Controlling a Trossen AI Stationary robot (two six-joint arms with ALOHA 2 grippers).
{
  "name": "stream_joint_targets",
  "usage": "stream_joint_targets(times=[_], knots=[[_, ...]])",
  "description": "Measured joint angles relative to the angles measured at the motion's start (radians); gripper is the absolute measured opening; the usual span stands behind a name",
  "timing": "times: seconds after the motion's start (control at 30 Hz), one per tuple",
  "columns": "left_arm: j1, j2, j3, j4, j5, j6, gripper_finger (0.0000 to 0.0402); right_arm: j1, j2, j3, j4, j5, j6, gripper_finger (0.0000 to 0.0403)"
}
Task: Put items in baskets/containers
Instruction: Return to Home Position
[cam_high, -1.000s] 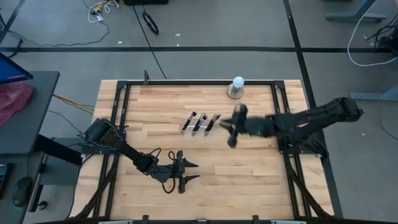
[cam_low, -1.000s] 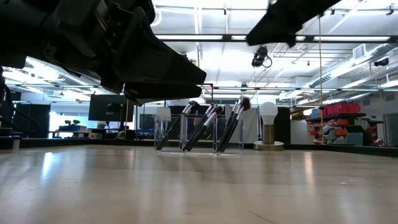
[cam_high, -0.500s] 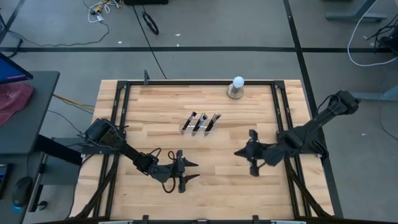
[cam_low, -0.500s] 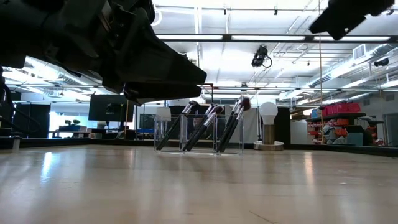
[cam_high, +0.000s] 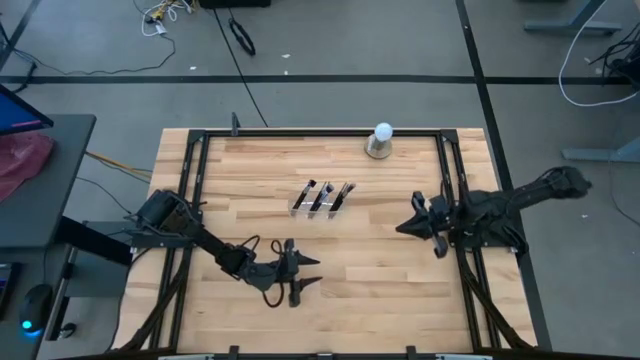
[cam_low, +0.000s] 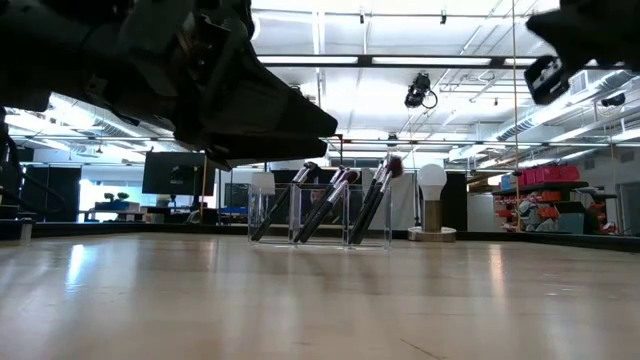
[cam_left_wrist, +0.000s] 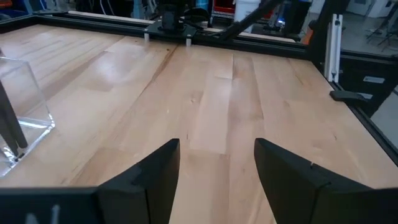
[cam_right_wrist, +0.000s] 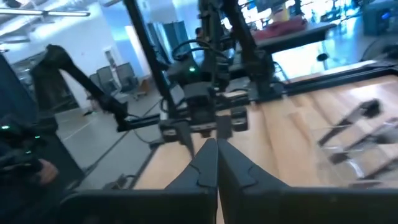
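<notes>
Makeup brushes (cam_high: 320, 196) stand bundled in a small clear organizer (cam_high: 296, 209) a little behind the middle of the wooden table (cam_high: 380, 290). In the low view the brushes (cam_low: 325, 205) form three clusters, thin dark handles leaning the same way, bristle tips and silvery ferrules poking above the transparent walls (cam_low: 262, 198). Behind and to the right of the organizer, near the table's far edge, sits a white ball on a grey base (cam_high: 381, 140), well apart from it.

The left gripper (cam_high: 318, 274) rests low near the front edge, left of centre, its fingers (cam_left_wrist: 155, 177) partly open with only bare wood between them. A corner of the organizer (cam_left_wrist: 25, 99) shows off to one side of its camera. In the low view the left arm (cam_low: 200, 90) looms dark across the upper left, its edge reaching just above the organizer's near end.

The right gripper (cam_high: 400, 227) hangs above the table's right side, well apart from the organizer, fingers (cam_right_wrist: 199, 168) pressed together on nothing.
</notes>
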Motion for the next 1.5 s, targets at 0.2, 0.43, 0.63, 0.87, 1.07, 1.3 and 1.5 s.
stream_joint_targets(times=[0.2, 0.43, 0.63, 0.87, 1.07, 1.3, 1.5], knots=[[0.011, 0.000, 0.000, -0.001, 0.000, -0.025, 0.0213, -0.138, -0.094, -0.090, 0.014, -0.143, -0.047, 0.0002], [0.011, 0.000, 0.000, -0.001, 0.000, -0.035, 0.0213, -0.224, -0.151, -0.187, 0.048, -0.200, -0.037, 0.0001], [0.010, -0.001, 0.000, 0.044, 0.071, -0.050, 0.0212, -0.262, -0.177, -0.184, 0.032, -0.257, -0.084, 0.0001], [0.011, -0.096, -0.019, 0.059, 0.102, 0.034, 0.0191, -0.315, -0.218, -0.183, -0.133, -0.256, -0.077, 0.0001], [0.016, -0.266, -0.171, 0.075, 0.016, 0.025, 0.0176, -0.326, -0.231, -0.183, -0.170, -0.190, -0.082, 0.0001], [-0.010, -0.498, -0.371, 0.079, -0.082, 0.004, 0.0170, -0.325, -0.230, -0.183, -0.222, -0.140, -0.078, 0.0001], [-0.032, -0.704, -0.491, 0.081, -0.107, 0.017, 0.0158, -0.326, -0.230, -0.183, -0.224, -0.097, -0.071, 0.0012]])
